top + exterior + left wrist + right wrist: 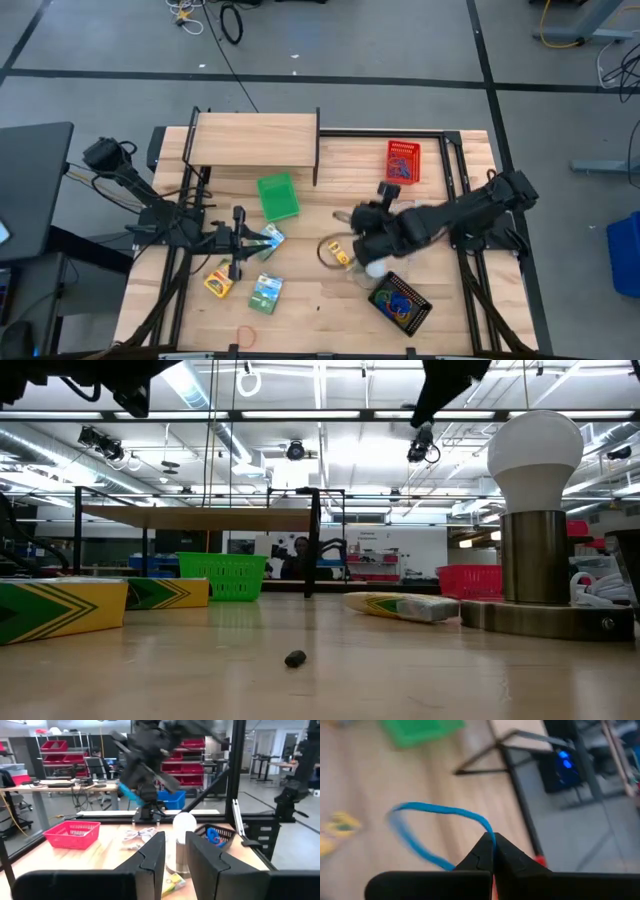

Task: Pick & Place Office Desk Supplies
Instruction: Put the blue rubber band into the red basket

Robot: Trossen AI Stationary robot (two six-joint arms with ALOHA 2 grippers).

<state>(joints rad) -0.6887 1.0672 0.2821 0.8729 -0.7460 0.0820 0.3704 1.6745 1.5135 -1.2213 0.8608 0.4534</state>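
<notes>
My right gripper (492, 840) is shut on a blue loop (440, 810) and holds it in the air over the table's middle (348, 216). In the left wrist view it shows far off with the loop (131, 794). My left gripper (175, 855) stands open and level at the table's left part (240, 240), with nothing between its fingers. A green and yellow packet (268, 237) lies flat just before it. Two more packets (219, 280) (266, 293) lie near the front. A small yellow piece (342, 257) lies on the table. My right gripper pinches the blue loop's band at one spot (493, 836) between its two fingertips. The fingers slant downward. The loop stands out open beyond the fingertips, lifted clear of the table.
A green basket (278, 196), a red basket (403, 161) and a black basket (400, 303) holding coloured loops stand on the table. A white ball-shaped object (375, 265) stands by the black basket. A wooden shelf (253, 138) stands at the back left. An orange loop (246, 335) lies at the front edge.
</notes>
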